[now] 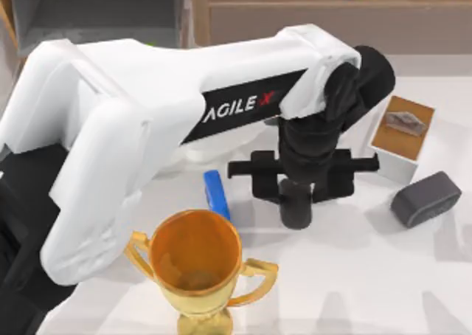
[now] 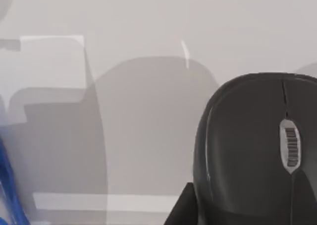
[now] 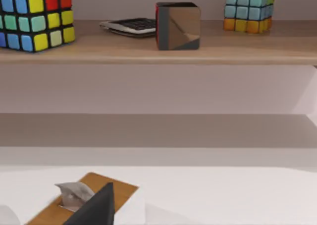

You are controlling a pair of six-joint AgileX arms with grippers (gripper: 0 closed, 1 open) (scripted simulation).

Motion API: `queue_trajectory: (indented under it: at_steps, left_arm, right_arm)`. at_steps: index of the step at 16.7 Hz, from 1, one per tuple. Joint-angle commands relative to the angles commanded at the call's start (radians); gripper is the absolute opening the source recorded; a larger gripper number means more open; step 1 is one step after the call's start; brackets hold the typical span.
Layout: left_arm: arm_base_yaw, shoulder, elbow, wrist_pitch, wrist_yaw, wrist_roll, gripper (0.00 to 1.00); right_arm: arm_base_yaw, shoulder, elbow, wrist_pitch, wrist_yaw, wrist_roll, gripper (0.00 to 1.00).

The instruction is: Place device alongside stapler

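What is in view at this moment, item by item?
stapler: 1, bright blue, table centre, behind the trophy.
block: 1, dark grey, table's right side.
trophy: 1, gold, front centre.
tissue box: 1, white with brown top, right, behind the block.
device (mouse): 1, black, close under the left wrist camera.
puzzle cubes: 2 multicoloured, on the shelf.
calculator: 1, dark, on the shelf.
mirror cube: 1, shelf centre.
left gripper: black, above table centre.
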Motion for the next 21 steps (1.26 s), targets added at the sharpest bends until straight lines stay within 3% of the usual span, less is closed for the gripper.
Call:
queue_trajectory:
  at_steps: [2, 15, 21]
  left_arm:
    - [0.0, 0.0, 0.0, 0.0, 0.0, 0.0, 0.0]
    - [0.0, 0.0, 0.0, 0.0, 0.0, 0.0, 0.98]
    - [0.0, 0.0, 0.0, 0.0, 0.0, 0.0, 1.0]
  right_arm:
    - [0.0, 0.0, 0.0, 0.0, 0.0, 0.0, 1.0]
    - [0.0, 0.0, 0.0, 0.0, 0.0, 0.0, 1.0]
    - [0.0, 0.0, 0.0, 0.0, 0.0, 0.0, 1.0]
